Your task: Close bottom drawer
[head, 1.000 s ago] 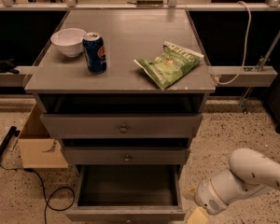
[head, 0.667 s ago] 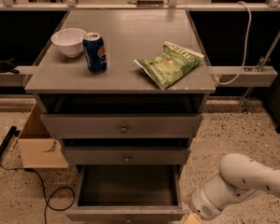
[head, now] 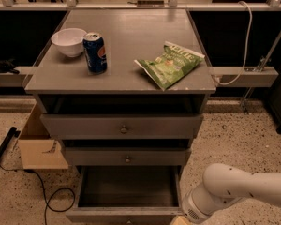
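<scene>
The bottom drawer (head: 126, 213) stands pulled well out of the cabinet's lowest tier, its dark box open toward you. The gripper (head: 179, 221) sits at the lower edge, just beside the drawer's front right corner. It is mostly cut off, so you cannot tell whether it is spread or closed. Behind it you see the middle drawer (head: 127, 157), then the top drawer (head: 122, 125). On the cabinet top (head: 131, 36) lie a green chip bag (head: 171, 63), an upright blue can (head: 95, 52) and, just beside the can, a white bowl (head: 69, 41).

A cabinet top (head: 131, 41) carries bowl (head: 69, 41), soda can (head: 95, 53), chip bag (head: 171, 63); tool (head: 178, 221) at bottom edge.
</scene>
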Tool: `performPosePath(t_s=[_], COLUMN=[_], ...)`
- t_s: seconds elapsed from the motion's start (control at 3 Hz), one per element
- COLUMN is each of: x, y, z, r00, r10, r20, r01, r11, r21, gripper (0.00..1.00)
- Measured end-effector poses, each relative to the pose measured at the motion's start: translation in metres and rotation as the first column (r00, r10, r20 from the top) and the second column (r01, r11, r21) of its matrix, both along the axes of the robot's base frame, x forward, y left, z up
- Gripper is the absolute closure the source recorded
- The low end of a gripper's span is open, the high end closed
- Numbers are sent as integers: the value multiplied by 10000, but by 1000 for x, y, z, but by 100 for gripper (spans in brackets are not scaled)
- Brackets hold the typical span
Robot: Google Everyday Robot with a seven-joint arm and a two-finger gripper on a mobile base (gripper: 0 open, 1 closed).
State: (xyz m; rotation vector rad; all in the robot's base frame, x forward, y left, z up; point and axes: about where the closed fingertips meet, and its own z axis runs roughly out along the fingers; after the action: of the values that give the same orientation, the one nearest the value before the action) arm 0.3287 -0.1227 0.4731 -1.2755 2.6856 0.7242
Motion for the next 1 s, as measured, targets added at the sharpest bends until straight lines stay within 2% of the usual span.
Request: performPosePath(t_s=[0.33,1.0], x=[6,4], y=[0,-1], z=[-2,-4], r00=[9981,9950], r10=[-418,-657], r20=[442,750], r01=[431,693], r11=[9987,9966], r21=[-289,-456], gripper=[0,0])
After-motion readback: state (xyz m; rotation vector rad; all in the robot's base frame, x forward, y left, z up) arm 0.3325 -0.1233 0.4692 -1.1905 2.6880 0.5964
